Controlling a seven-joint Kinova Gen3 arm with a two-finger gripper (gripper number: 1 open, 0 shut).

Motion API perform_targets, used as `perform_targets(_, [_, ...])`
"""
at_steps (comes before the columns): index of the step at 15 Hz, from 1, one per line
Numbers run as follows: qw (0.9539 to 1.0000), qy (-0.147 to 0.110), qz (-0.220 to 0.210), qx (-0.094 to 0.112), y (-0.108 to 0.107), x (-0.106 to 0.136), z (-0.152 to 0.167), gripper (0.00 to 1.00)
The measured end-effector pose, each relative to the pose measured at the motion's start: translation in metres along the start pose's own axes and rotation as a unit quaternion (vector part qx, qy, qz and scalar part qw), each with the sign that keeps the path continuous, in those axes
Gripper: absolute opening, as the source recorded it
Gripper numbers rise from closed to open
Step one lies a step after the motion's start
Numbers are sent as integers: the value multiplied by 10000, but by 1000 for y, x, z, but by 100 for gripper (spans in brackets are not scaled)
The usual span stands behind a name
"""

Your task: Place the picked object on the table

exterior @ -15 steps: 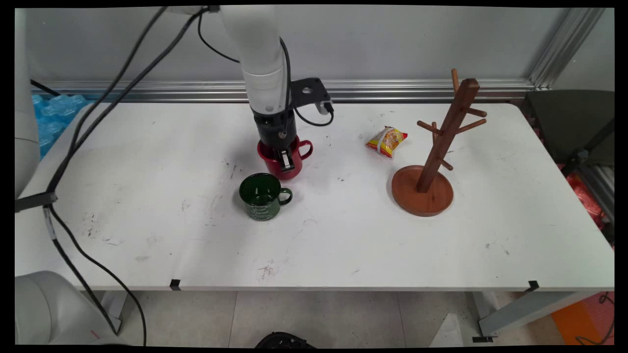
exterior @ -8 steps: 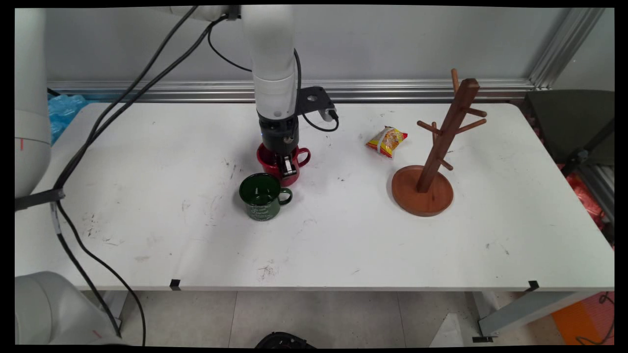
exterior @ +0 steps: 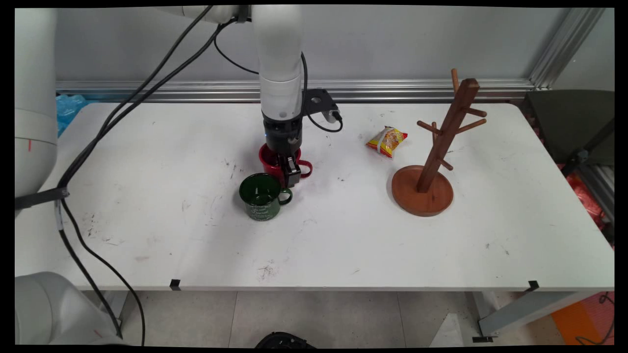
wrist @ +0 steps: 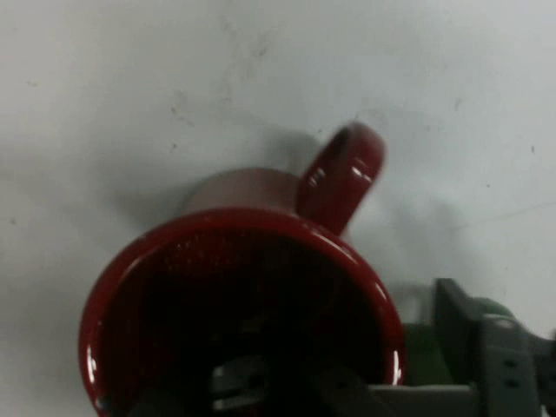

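2 mugs: red mug [exterior: 271, 159] w/ hand [exterior: 289, 174], green mug [exterior: 262, 196]

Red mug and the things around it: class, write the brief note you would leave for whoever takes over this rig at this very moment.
End effector: low over the glossy red mug, reaching into its mouth near the handle side; open or shut cannot be told.
Dark green enamel mug: upright, close in front of the red one, handle to the picture's right.
Yellow-and-red snack packet: lying further right, near the back.
Brown wooden mug tree: at the right, pegs bare.
All rest on the white table.
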Motion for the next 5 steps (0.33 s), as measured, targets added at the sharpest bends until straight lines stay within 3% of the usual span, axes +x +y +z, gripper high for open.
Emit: perform_targets(5, [9999, 93, 29, 62, -1, 2, -3, 100])
